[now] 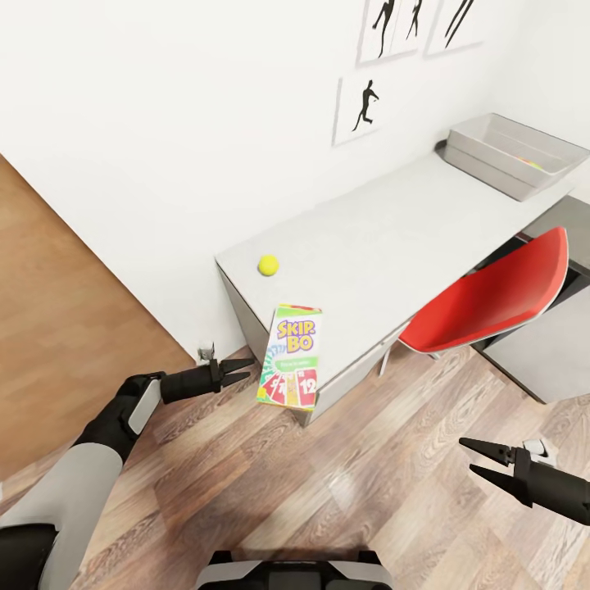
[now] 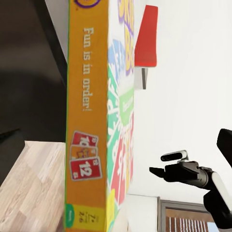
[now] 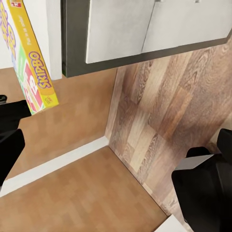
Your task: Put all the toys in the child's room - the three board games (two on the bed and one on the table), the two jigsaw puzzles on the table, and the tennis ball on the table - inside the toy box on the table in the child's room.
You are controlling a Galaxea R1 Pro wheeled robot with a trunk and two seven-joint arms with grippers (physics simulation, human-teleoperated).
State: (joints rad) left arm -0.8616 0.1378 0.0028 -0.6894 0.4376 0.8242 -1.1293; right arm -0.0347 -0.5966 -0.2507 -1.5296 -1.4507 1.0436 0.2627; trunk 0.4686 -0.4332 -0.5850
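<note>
Showing one tennis ball (image 1: 268, 265), one SKIP-BO box (image 1: 290, 356), one toy box (image 1: 512, 154).

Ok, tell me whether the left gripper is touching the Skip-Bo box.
Apart. The head view shows wood floor between the left gripper tips and the edge of the Skip-Bo box, which overhangs the table corner.

Glossy printed card SKIP-BO box (image 1: 290, 358), matt pale table (image 1: 385, 238), wood-plank floor (image 1: 344, 483), smooth red chair (image 1: 492, 299)

Open pale grey surface (image 1: 385, 229) between the small yellow-green tennis ball (image 1: 268, 265) and light grey toy box (image 1: 512, 153); red swivel chair (image 1: 492, 299) blocks its front edge.
</note>
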